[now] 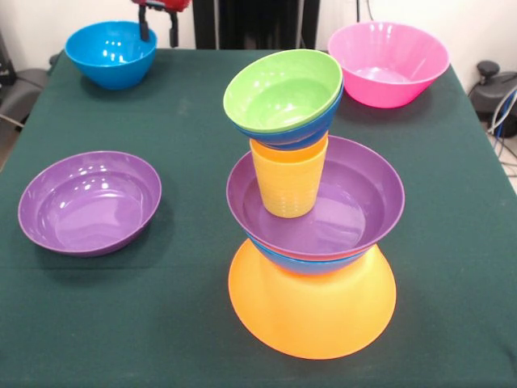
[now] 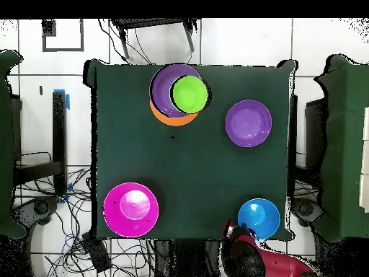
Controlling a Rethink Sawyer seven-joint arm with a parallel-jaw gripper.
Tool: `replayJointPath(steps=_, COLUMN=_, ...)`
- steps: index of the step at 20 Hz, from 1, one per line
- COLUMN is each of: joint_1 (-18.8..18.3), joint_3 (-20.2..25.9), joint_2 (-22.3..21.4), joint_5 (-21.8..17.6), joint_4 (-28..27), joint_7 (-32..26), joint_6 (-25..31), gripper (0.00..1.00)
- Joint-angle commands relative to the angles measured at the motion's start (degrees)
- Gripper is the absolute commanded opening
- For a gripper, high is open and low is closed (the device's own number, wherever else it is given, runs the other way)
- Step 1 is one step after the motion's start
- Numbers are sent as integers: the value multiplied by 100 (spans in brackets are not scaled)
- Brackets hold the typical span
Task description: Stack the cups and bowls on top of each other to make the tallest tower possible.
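Observation:
The tower stands at the table's middle in the front view. Its base is the upside-down yellow-orange bowl (image 1: 311, 307). Above it sit a bright blue bowl (image 1: 311, 262), a purple bowl (image 1: 355, 194), the yellow ribbed cup (image 1: 288, 184), a dark blue bowl (image 1: 311, 132) and the green bowl (image 1: 283, 87), which tilts a little. In the overhead view the tower (image 2: 167, 90) is at the top middle. My gripper (image 1: 158, 39) is open and empty at the far edge, next to the loose bright blue bowl (image 1: 111, 52). The orange cup does not show.
A loose purple bowl (image 1: 89, 200) lies at the left, but at the right in the overhead view (image 2: 248, 123). The large pink bowl (image 1: 388, 63) stands at the far right corner, but at the bottom left in the overhead view (image 2: 130, 210). The red arm (image 2: 277, 265) reaches in over the table's edge by the blue bowl (image 2: 259, 218).

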Motion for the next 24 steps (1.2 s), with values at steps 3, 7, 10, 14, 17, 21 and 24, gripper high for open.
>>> replayJointPath(steps=3, joint_1=479, joint_3=-283, joint_2=942, joint_5=-74, joint_4=-309, joint_7=644, joint_6=-1092, gripper=100)
replayJointPath(steps=7, joint_1=905, joint_3=-965, joint_2=1180, joint_5=298, joint_4=-419, joint_7=496, joint_6=-1880, gripper=100)
replayJointPath(steps=10, joint_1=859, joint_3=-1079, joint_2=1247, joint_5=239, joint_4=-552, joint_7=431, joint_6=-2028, gripper=100)
replayJointPath(steps=14, joint_1=922, joint_3=-1155, joint_2=1328, joint_5=256, joint_4=-657, joint_7=438, joint_6=-2113, gripper=100)
replayJointPath(steps=17, joint_1=1017, joint_3=-1266, joint_2=1351, joint_5=328, joint_4=-696, joint_7=424, joint_6=-2217, gripper=100)
replayJointPath(steps=21, joint_1=1007, joint_3=-1232, joint_2=1258, joint_5=163, joint_4=-834, joint_7=405, joint_6=-2072, gripper=100)
replayJointPath(steps=24, joint_1=944, joint_3=-1091, joint_2=1238, joint_5=4, joint_4=-931, joint_7=435, joint_6=-1981, gripper=100)
